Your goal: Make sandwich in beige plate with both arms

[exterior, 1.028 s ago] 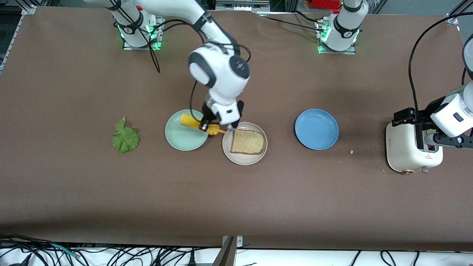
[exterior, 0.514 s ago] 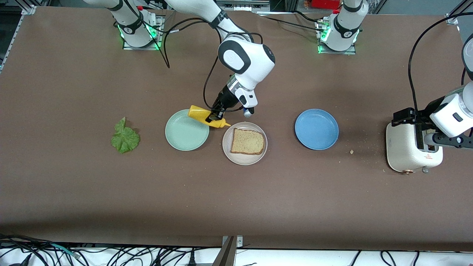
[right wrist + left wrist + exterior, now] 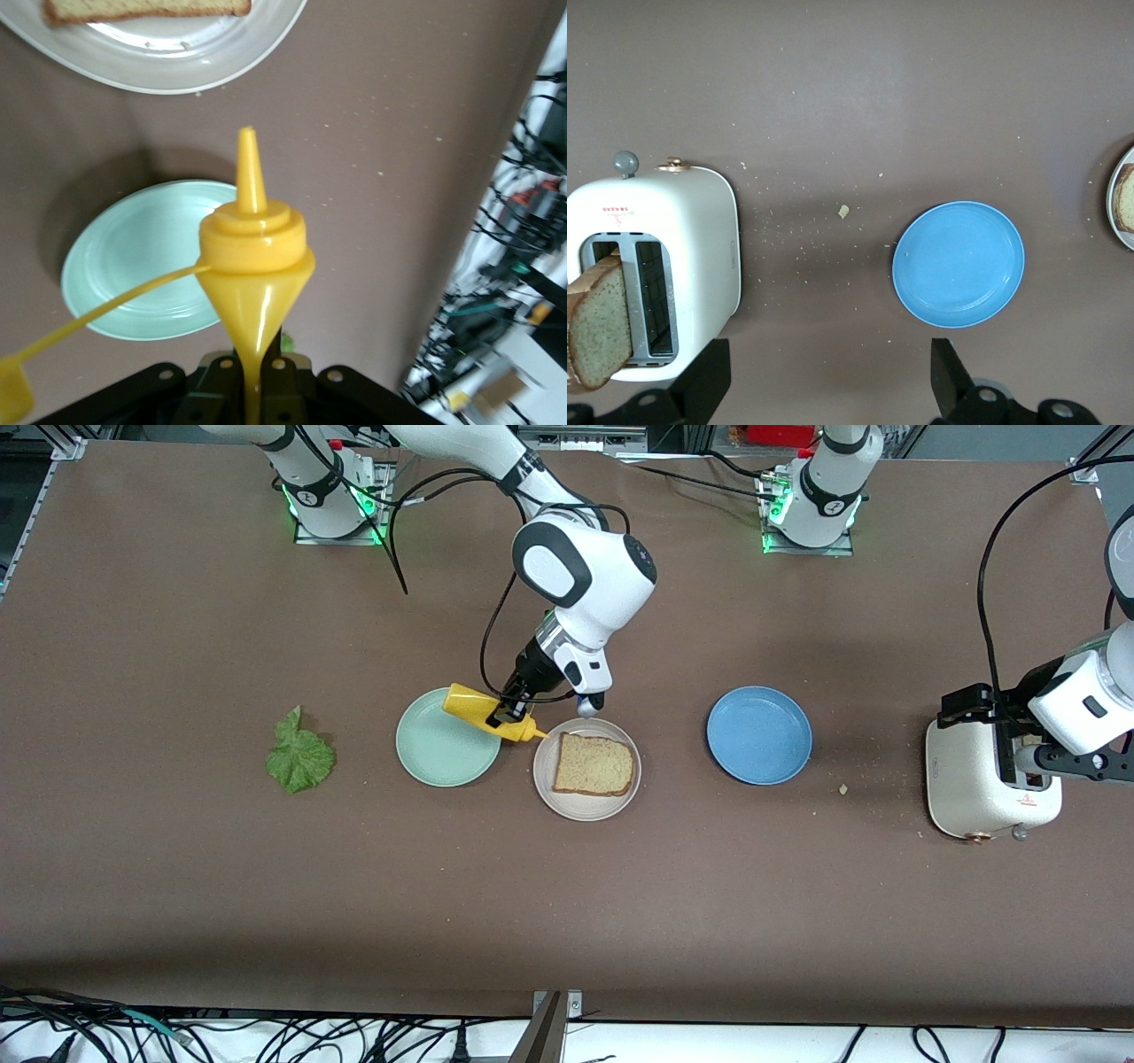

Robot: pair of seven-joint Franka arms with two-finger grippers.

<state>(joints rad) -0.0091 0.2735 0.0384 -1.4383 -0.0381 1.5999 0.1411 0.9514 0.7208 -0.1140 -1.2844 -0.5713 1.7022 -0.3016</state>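
2 white arms (image 3: 580, 580), black joint bands, black cables, black hands, green-lit bases (image 3: 332, 500).

Glossy yellow plastic bottle (image 3: 252, 266) — matt tabletop (image 3: 567, 903)

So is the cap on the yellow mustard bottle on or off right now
Off. In the right wrist view the mustard bottle's bare nozzle is exposed, and its cap dangles aside on its tether.

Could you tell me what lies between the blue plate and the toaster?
Only bare table with crumbs lies between the blue plate and the toaster, as the left wrist view shows.
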